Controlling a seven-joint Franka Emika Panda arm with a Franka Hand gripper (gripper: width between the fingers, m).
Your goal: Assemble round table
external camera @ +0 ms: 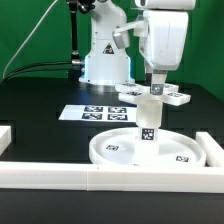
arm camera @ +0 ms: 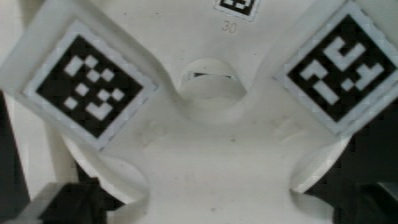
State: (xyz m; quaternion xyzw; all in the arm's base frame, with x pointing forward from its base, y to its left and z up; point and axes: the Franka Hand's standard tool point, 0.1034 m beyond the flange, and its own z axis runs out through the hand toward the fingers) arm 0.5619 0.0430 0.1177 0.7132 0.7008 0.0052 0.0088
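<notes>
Nearest the camera, a long white border rail (external camera: 110, 178) is running across the front of the black table (external camera: 40, 135). Just behind it the large round rimmed disc (external camera: 115, 150) is lying flat, tags showing on its face. A short cylindrical post (external camera: 148, 122) is standing upright on the disc, at about its middle in the exterior view, with a tag on its side. Over the post the gripper (external camera: 158, 92) is hanging with its fingers spread wide, to either side of the post's top and not pinching it. The four-armed cross piece (external camera: 157, 94) is sitting on top of the post, under the gripper, and the marker board (external camera: 95, 113) is lying to its left. From the wrist view, the cross piece (arm camera: 205, 110) is filling the frame, two tagged arms splaying outward.
</notes>
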